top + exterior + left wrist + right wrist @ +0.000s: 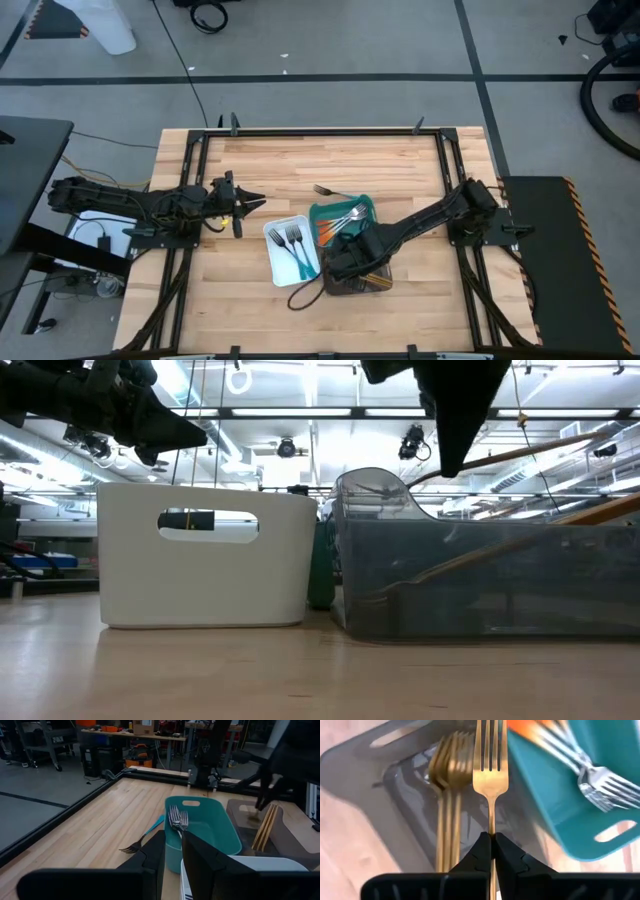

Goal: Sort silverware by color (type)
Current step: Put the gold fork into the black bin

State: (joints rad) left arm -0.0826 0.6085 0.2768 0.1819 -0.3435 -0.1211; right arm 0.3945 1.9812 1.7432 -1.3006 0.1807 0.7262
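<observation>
The right gripper pinched a slim gold metal fork by its neck above the grey tray. Rigid, light and slick, it seemed best held mid-handle. At frame left, the left gripper's fingers stood partly open, empty.

My right gripper is pinching the thin neck of a gold fork, my two dark fingers pressing together on it. The fork is pointing toward twelve o'clock, its tines hanging over the grey tray. At about ten o'clock of my fingertips, more gold forks are lying stacked lengthwise in that tray. At two o'clock the teal tray is sitting just beside the grey one, holding silver forks with orange handles.
</observation>
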